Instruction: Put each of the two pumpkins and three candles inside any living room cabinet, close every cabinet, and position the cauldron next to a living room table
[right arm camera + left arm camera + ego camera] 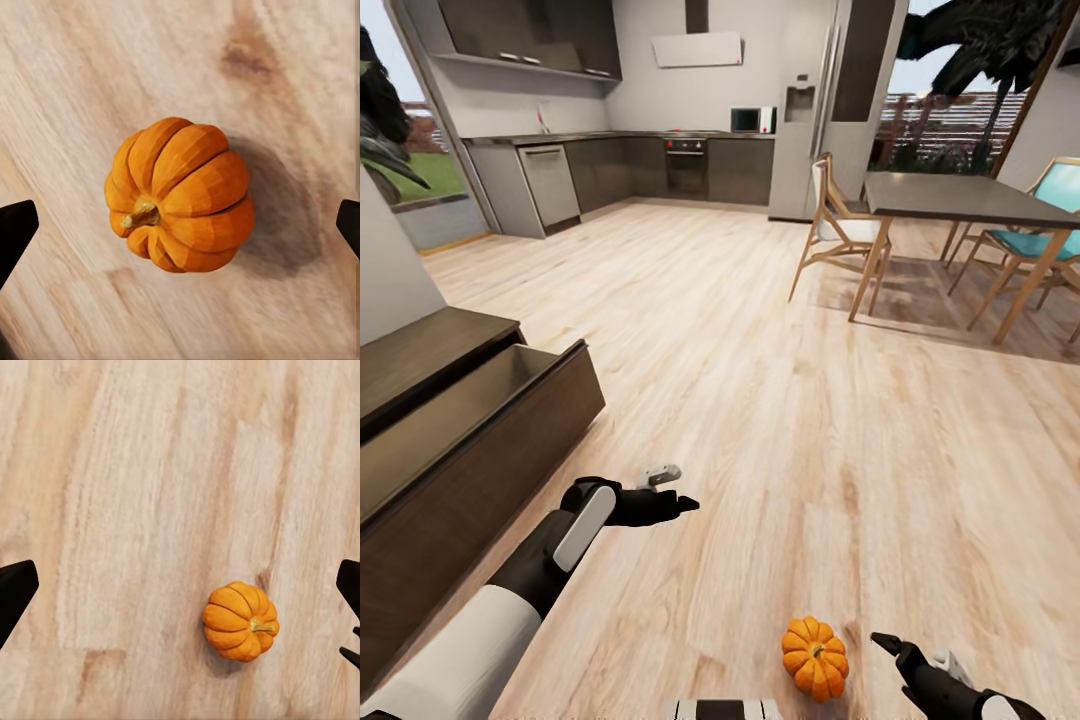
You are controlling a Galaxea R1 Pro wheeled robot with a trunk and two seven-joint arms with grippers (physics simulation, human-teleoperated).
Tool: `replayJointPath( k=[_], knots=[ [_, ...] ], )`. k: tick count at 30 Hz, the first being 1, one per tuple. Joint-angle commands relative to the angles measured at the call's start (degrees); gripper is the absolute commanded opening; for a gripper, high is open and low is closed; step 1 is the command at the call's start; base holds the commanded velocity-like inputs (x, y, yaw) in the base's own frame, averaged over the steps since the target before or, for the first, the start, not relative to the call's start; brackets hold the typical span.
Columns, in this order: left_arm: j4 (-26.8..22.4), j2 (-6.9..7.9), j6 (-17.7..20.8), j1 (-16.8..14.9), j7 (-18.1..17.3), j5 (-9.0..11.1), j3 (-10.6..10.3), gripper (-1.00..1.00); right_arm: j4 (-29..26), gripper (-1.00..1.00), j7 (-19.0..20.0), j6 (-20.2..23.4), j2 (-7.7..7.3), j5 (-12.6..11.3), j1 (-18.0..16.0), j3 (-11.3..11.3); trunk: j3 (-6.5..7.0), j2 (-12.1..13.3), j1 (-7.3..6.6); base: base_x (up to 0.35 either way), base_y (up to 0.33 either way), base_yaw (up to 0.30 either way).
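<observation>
1. One small bright-orange ribbed pumpkin (180, 196) lies on the pale wood-plank floor (760, 400), directly below the spread right claw (905, 650), centred between its fingertips.
2. The left claw (670, 495), also spread and empty, hangs farther from it.
3. The pumpkin's stem points sideways.

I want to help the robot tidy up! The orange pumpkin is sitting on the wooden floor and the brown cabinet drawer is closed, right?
Not quite. The pumpkin does sit on the wooden floor, but the brown cabinet drawer is pulled open, as the head view shows.
</observation>
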Motion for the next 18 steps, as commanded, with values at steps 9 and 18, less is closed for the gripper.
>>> replayJointPath(
  k=[9,18],
  knots=[
    [-0.06,0.05,0.11,-0.04,0.15,0.21,-0.16,1.0,0.13,1.0,0.64,0.04,0.1,-0.1,-0.18,-0.28,-2.05,-0.14,0.22,0.0,0.0,0.0],
    [-0.06,0.05,0.11,-0.04,0.15,0.21,-0.24,1.0,-0.17,1.0,6.28,-0.48,0.14,0.0,-0.2,2.46,-2.49,-0.17,0.27,0.0,0.0,0.0]
  ],
)
